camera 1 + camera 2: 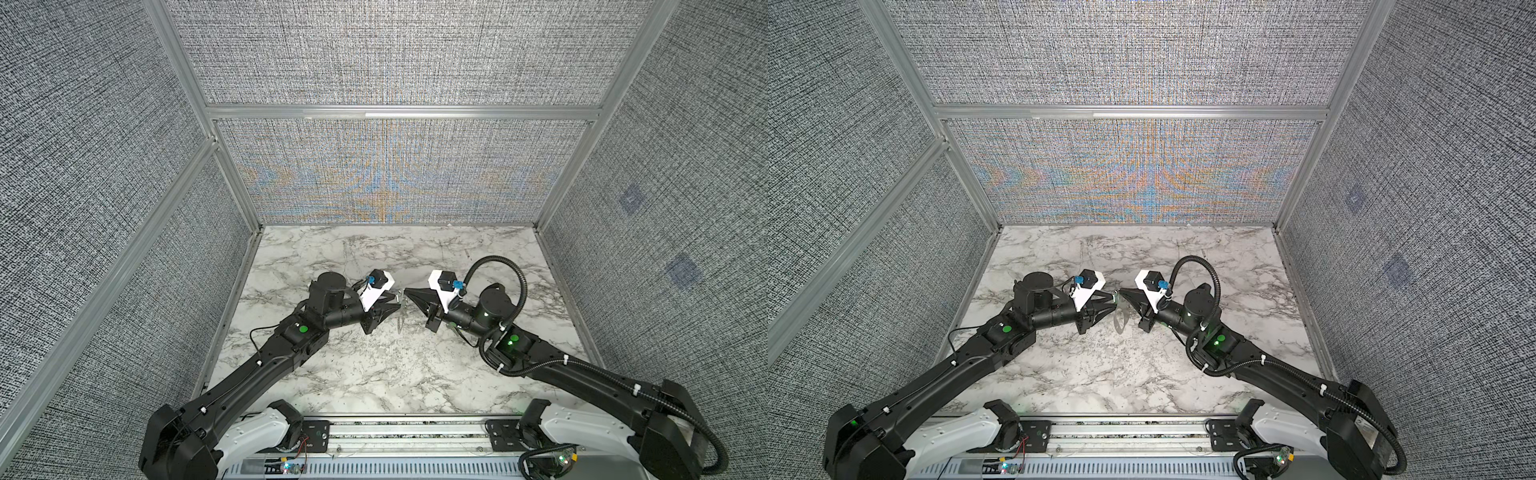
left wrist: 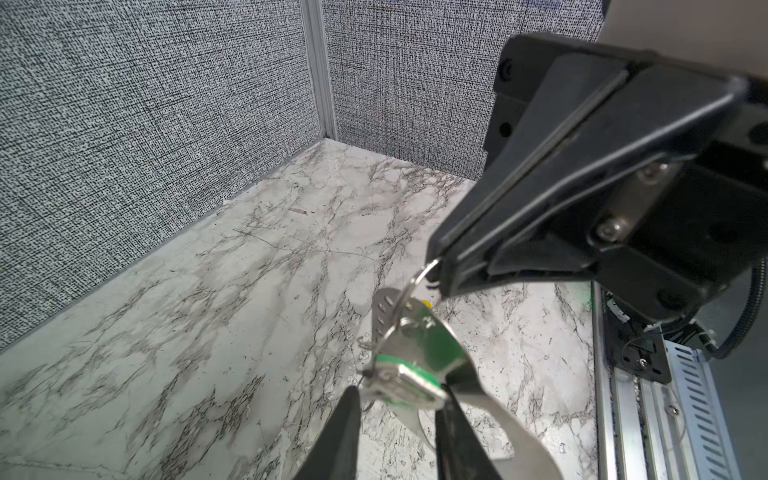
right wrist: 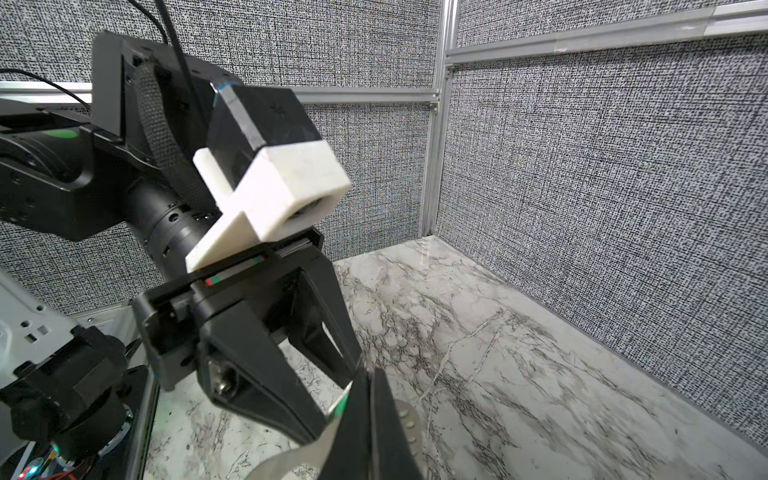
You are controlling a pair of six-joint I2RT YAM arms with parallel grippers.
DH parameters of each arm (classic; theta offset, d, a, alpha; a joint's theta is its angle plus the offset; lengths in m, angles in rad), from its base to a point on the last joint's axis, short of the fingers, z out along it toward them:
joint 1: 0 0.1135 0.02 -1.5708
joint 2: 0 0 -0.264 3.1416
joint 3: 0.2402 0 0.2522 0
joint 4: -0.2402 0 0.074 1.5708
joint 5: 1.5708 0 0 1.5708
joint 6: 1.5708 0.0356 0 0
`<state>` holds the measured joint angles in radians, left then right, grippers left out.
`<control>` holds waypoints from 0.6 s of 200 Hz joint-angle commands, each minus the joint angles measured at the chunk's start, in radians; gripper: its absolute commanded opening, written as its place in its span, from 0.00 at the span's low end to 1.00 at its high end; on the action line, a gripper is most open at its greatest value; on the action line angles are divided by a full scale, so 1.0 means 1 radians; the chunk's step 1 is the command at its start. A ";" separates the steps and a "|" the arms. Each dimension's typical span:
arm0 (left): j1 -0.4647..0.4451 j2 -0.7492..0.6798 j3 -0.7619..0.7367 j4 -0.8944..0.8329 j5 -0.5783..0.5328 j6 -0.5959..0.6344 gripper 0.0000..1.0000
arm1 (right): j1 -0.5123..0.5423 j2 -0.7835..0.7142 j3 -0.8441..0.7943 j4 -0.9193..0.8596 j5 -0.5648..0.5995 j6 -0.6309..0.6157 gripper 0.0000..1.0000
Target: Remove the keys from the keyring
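- The keyring (image 2: 409, 286), a thin silver wire loop, is held up in the air, and the marbled tabletop (image 1: 374, 374) is seen well below the keyring in both top views.
- The right hand (image 2: 438, 266) is closed tight, its jaws pressed flat together, and the upper end of the keyring is pinched at their very tip.
- The left hand (image 2: 399, 390) is set narrow and is clamped on the green key (image 2: 405, 384), which is gripped across its tag at the lower end of the keyring.
- The wire of the keyring appears to be passed through the head of the green key, so this key is not yet off.
- A small spot of a yellow tag (image 2: 426, 304) is seen just behind the keyring; the key that goes with it cannot be made out.
- A silver metal band (image 2: 384, 309) with a row of holes is hung just beside the keyring and is bent away beneath the green key.
- In the right wrist view only a green glint is shown between the fingers of the left hand, close to the keyring end of the right hand.
- In both top views the two hands are met tip to tip at the keyring.
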<state>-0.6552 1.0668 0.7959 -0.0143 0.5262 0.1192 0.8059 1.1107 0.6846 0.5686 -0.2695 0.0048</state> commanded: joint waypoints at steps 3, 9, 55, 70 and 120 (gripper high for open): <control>-0.004 0.000 0.002 0.047 -0.001 -0.014 0.38 | 0.001 -0.005 -0.004 0.048 0.015 0.010 0.00; -0.005 -0.001 0.001 0.051 -0.007 -0.018 0.39 | 0.002 -0.005 -0.005 0.048 0.017 0.009 0.00; -0.012 -0.009 -0.008 0.066 -0.054 -0.039 0.44 | 0.002 -0.008 -0.007 0.048 0.038 0.003 0.00; -0.016 -0.010 -0.009 0.068 -0.084 -0.040 0.44 | 0.004 -0.009 -0.006 0.048 0.042 0.004 0.00; -0.024 -0.025 -0.027 0.113 -0.121 -0.052 0.37 | 0.006 -0.010 -0.008 0.051 0.053 0.003 0.00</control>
<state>-0.6785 1.0523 0.7788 0.0341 0.4282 0.0753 0.8104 1.1061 0.6792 0.5716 -0.2317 0.0044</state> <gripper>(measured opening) 0.384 0.049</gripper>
